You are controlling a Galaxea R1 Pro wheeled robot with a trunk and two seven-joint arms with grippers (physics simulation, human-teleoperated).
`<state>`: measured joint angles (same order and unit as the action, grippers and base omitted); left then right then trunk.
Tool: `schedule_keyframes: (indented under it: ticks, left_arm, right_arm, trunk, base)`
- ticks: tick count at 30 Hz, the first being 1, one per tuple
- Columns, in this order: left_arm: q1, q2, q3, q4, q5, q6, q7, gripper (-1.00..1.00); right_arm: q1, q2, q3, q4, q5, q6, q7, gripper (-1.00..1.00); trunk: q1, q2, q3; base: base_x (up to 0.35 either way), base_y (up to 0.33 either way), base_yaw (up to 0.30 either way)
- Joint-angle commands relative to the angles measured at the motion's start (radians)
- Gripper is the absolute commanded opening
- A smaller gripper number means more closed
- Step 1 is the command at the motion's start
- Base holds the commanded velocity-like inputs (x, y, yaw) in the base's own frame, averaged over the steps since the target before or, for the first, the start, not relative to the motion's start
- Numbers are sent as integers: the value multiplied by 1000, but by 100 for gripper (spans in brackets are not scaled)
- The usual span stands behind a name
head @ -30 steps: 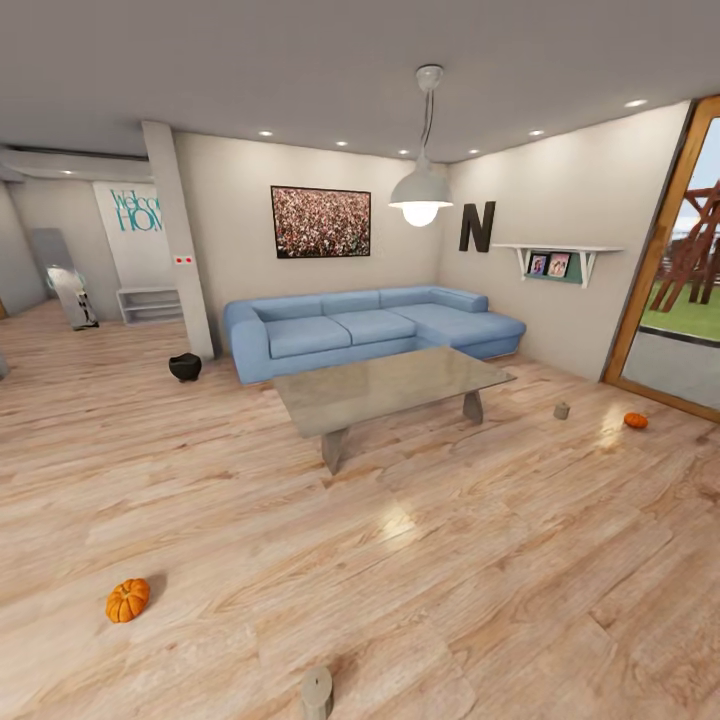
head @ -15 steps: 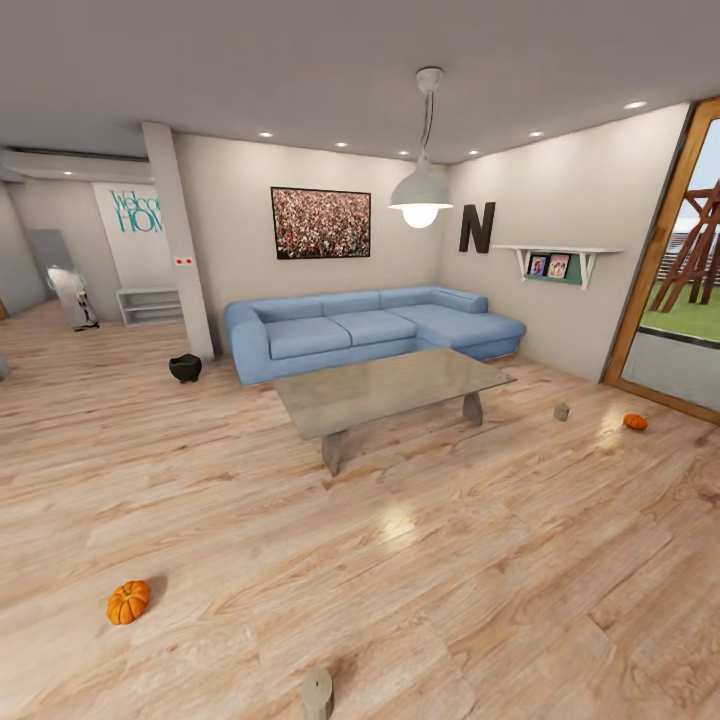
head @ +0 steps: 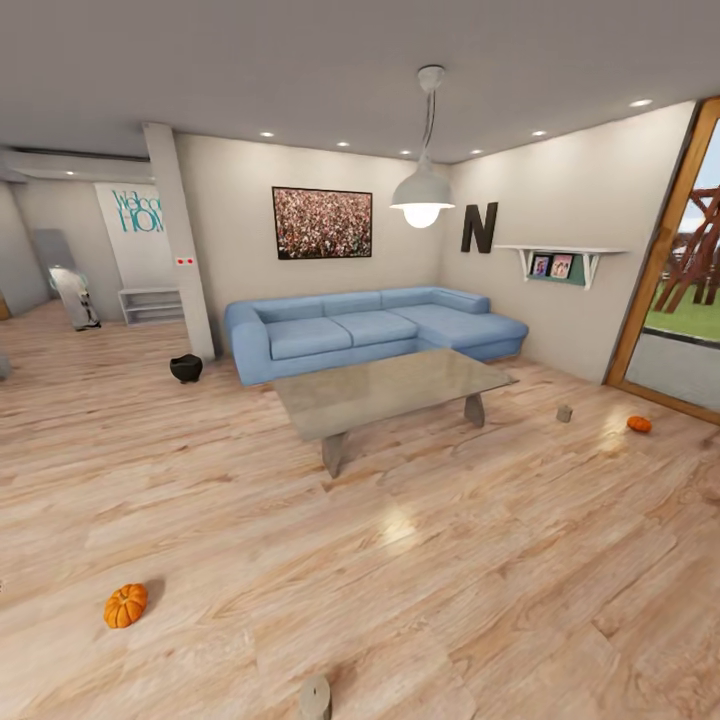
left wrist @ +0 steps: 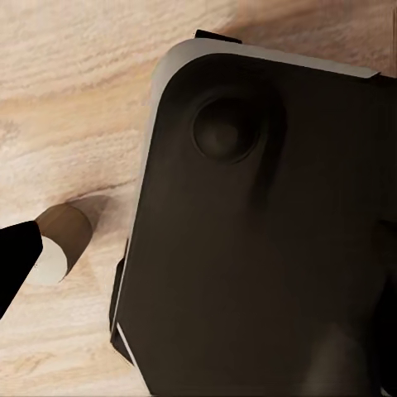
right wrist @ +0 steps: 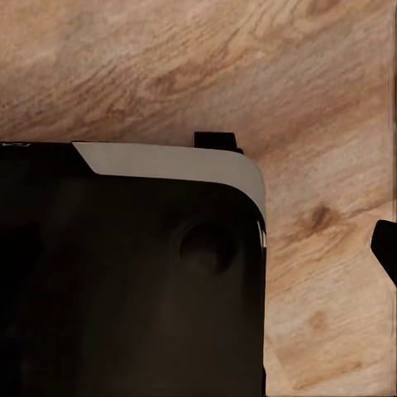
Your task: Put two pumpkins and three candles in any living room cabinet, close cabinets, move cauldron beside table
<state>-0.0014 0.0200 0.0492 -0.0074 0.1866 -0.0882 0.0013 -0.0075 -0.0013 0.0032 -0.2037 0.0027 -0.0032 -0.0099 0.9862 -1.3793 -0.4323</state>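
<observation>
A wide head view of a living room with a light wood plank floor [head: 450, 560], where the robot seems to be surveying or approaching the scattered items, so the collecting step looks barely begun. Counted here: 2 pumpkins, 2 candles, 1 cauldron, 1 table. 1 pumpkin [head: 125, 605] lies on the floor near the robot's left side; the other pumpkin [head: 639, 424] sits far off toward the right, near a glass door [head: 680, 300]. 1 candle [head: 315, 697] stands on the floor close in front of the robot, at the lower edge of the view; the left wrist view shows what is likely this same candle [left wrist: 59, 241] just beside the robot's dark base [left wrist: 256, 231]. The second candle [head: 564, 413] stands near the far pumpkin, to the right of the table [head: 385, 388]. The cauldron [head: 185, 368] rests on the floor by a white pillar, beside the blue sofa [head: 370, 330] and apart from the table. A third candle and the cabinet are not identifiable here. A dark tip at the edge of each wrist view may be a finger, but whether either gripper is wide or narrow cannot be told. The next move likely calls for turning the base to the left.
</observation>
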Motion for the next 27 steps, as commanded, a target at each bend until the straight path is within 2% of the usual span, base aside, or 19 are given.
schedule_keyframes:
  ticks: [1, 8, 14, 23, 25, 27]
  left_arm:
    - [0, 0, 4, 0, 5, -2, 0, 100]
    - [0, -1, 4, 0, 7, -2, 0, 100]
    - [0, -2, 3, 1, 7, -2, 0, 100]
    - [0, -2, 4, 1, 7, -2, 0, 100]
    - [0, -2, 4, 1, 7, -2, 0, 100]
    - [0, -2, 4, 0, 7, -2, 0, 100]
  right_arm:
    - [0, 0, 1, 0, 0, -1, -1, 100]
    - [0, -1, 1, 0, 1, 0, -1, 100]
    - [0, -1, 1, 0, 2, 0, -1, 100]
    - [0, 0, 3, 2, 4, -1, -2, 100]
    - [0, 0, 3, 2, 12, -1, -2, 100]
    - [0, 0, 3, 3, 37, -1, -2, 100]
  trunk:
    - [0, -1, -1]
    - [0, -1, -1]
    - [0, -1, -1]
    - [0, -1, -1]
    - [0, -1, -1]
    - [0, -1, -1]
  base:
    - [266, -223, 225]
    - [94, -235, 269]
    - [-122, -190, 265]
    - [-55, -16, 41]
    - [-6, -1, 4]
    - [-2, 0, 1]
